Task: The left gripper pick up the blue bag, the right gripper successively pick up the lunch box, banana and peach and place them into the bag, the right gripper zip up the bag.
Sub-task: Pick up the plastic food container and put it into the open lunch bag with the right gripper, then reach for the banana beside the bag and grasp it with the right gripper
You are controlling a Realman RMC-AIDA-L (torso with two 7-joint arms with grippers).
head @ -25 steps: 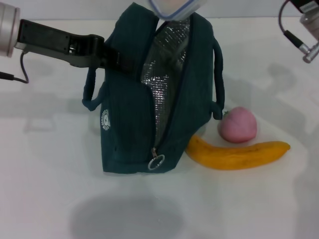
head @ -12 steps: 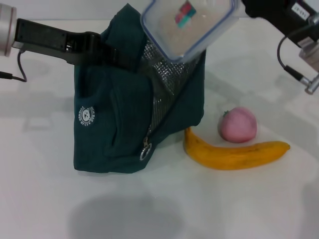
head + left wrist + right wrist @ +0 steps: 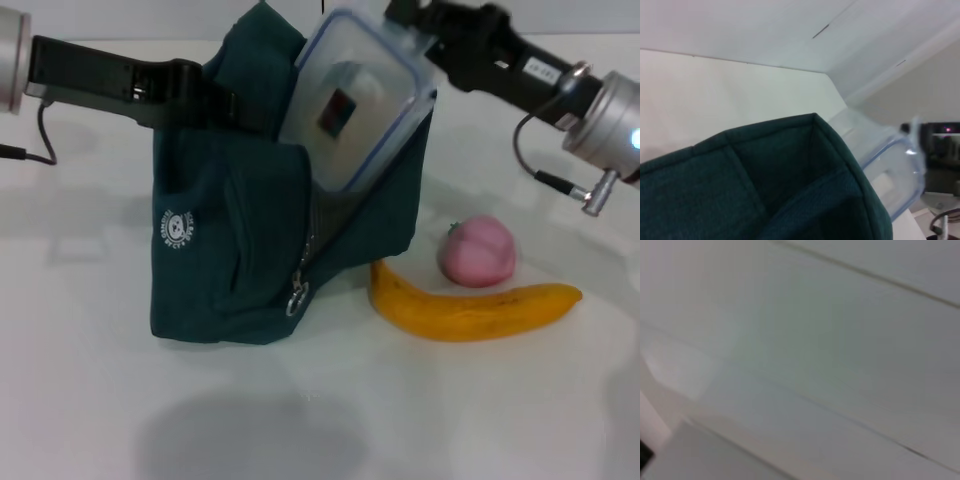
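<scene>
The blue bag [image 3: 235,255] stands on the white table, its top edge held by my left gripper [image 3: 232,105], which is shut on the fabric at the upper left. My right gripper [image 3: 418,22] comes in from the upper right, shut on the far end of the lunch box [image 3: 355,100]. The clear, blue-rimmed box is tilted, its lower part inside the bag's open mouth. The banana [image 3: 470,308] lies on the table right of the bag, the peach [image 3: 478,250] just behind it. The left wrist view shows the bag's fabric [image 3: 765,185] and the box's edge [image 3: 890,165].
The bag's ring-pull zipper [image 3: 297,295] hangs on its front. A grey cable [image 3: 545,165] loops under the right wrist. Open white table [image 3: 320,420] lies in front of the bag and fruit. The right wrist view shows only pale surfaces.
The right gripper has tilted the lunch box and lowered it from above the bag into its open mouth. The left gripper and bag have stayed about where they were half a second ago.
</scene>
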